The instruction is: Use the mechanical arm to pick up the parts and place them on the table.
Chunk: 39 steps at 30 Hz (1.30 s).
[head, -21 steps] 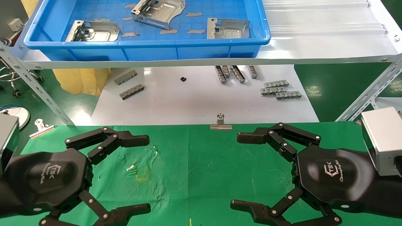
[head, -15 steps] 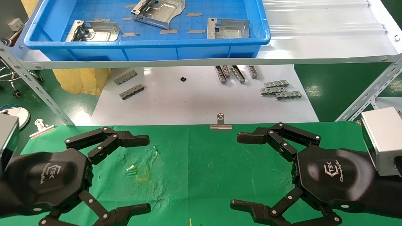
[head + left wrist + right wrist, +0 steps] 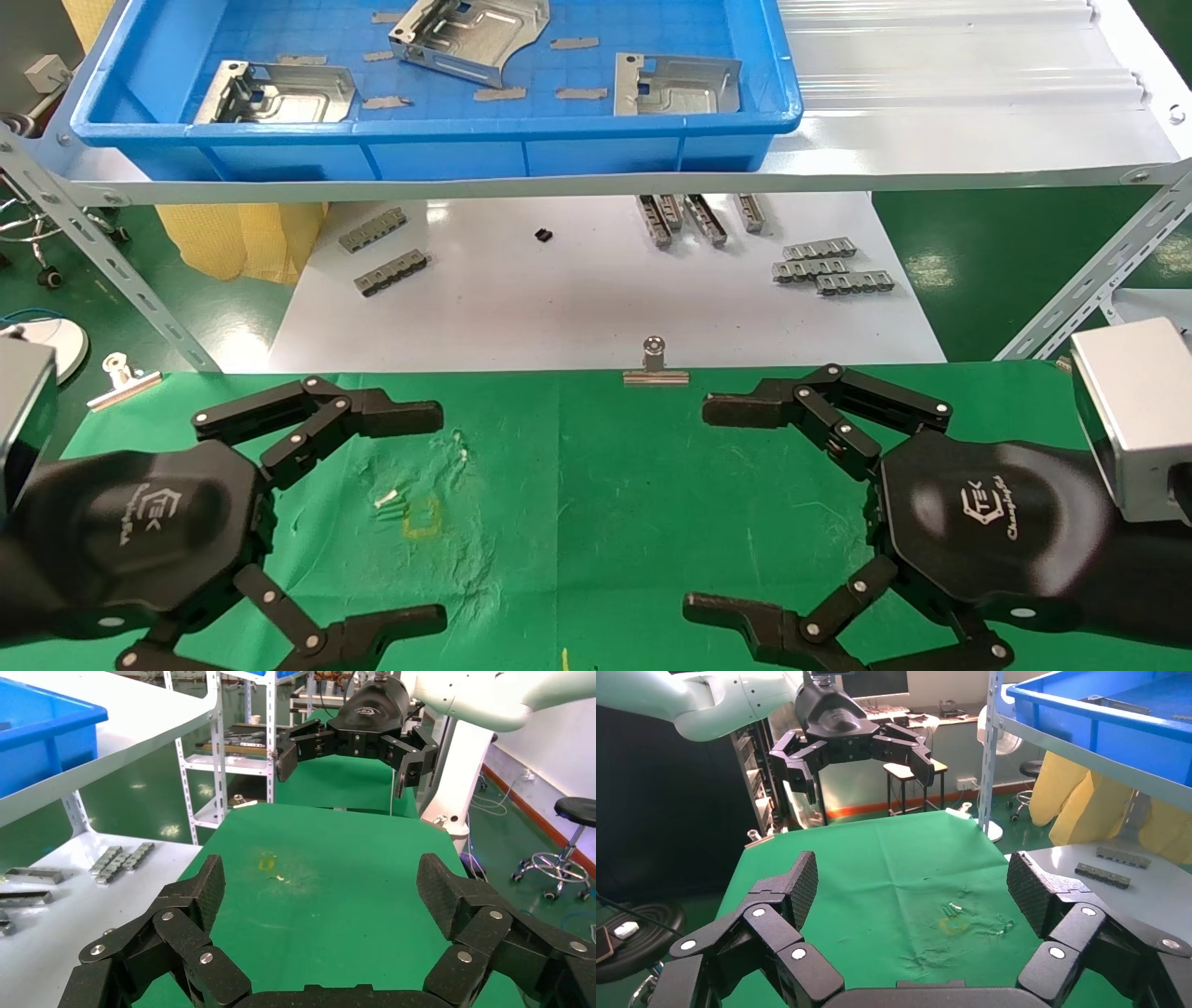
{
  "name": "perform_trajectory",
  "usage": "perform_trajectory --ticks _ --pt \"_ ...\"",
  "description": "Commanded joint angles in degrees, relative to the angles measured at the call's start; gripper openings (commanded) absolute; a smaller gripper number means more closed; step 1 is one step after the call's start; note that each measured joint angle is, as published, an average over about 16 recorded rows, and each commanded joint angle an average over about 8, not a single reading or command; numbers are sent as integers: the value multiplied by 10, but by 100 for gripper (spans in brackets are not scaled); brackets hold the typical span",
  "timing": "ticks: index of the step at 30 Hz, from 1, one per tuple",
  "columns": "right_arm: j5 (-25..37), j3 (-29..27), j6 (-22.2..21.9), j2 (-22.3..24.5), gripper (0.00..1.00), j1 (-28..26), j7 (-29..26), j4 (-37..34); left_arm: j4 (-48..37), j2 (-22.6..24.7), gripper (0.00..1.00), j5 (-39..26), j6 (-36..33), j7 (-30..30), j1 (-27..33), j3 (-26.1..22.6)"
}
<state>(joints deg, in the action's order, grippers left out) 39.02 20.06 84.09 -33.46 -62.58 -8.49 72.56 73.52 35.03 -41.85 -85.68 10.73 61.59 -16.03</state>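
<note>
Three silver sheet-metal parts lie in the blue tray point(image 3: 438, 130) on the far shelf: one at the left point(image 3: 279, 93), one in the middle point(image 3: 470, 33) and one at the right point(image 3: 675, 84). My left gripper point(image 3: 436, 517) hovers open and empty over the left of the green table point(image 3: 596, 485), beside the yellow mark point(image 3: 421, 517). My right gripper point(image 3: 703, 508) hovers open and empty over the right side, facing it. The left wrist view shows its own open gripper point(image 3: 323, 888) above bare cloth. The right wrist view shows its own open gripper point(image 3: 912, 885) with the mark point(image 3: 954, 925) farther off on the cloth.
A white sheet point(image 3: 596, 317) with small grey ribbed bars point(image 3: 829, 266) lies between the table and the shelf, lower than the tray. A metal clip point(image 3: 656, 363) holds the cloth's far edge. Slanted shelf struts point(image 3: 121, 270) stand at both sides.
</note>
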Motion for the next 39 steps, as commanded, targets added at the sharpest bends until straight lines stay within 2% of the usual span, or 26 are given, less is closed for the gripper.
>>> perform_trajectory --ticks 1,39 --pt "0 0 0 0 0 0 0 0 0 0 100 0 0 0 0 0" --pt "0 0 0 0 0 0 0 0 1 1 100 -2 3 -2 1 0"
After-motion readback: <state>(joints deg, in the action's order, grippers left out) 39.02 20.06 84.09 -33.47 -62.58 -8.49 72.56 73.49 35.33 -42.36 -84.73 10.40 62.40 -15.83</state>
